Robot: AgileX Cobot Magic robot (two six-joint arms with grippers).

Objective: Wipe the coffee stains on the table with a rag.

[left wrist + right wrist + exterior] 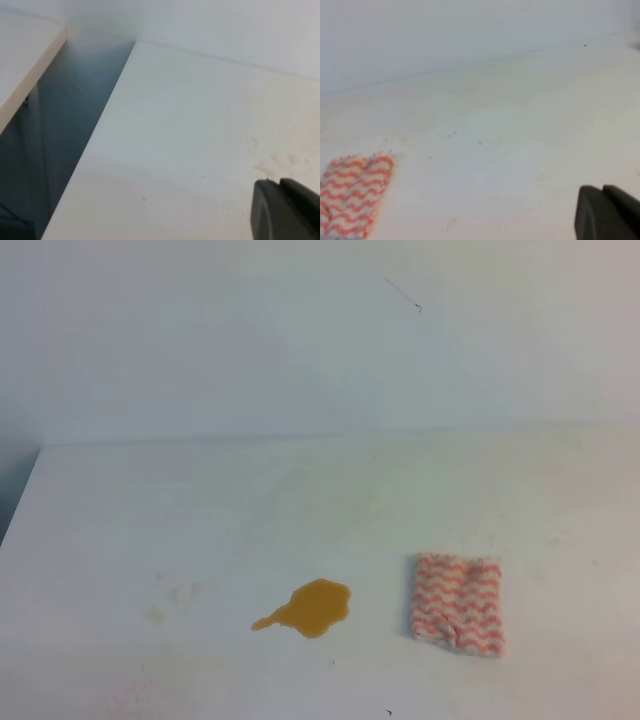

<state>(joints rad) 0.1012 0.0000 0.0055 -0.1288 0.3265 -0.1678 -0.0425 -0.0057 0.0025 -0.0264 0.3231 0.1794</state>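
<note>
A plain white wall [300, 330] stands behind the table [200, 500] and meets its far edge in a straight line. On the wall is a thin dark mark [403, 294], like a short scratch. In the left wrist view a second white surface [22, 65] stands at the left, and a dark, shadowed gap [70, 135] runs between the two. The light is soft and even.

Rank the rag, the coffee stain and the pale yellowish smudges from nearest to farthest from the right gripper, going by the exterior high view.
The right gripper is out of frame there. Its wrist view puts the rag to its left, so it is probably off to the right.
1. rag, right side.
2. coffee stain, middle.
3. pale yellowish smudges, left side.
</note>
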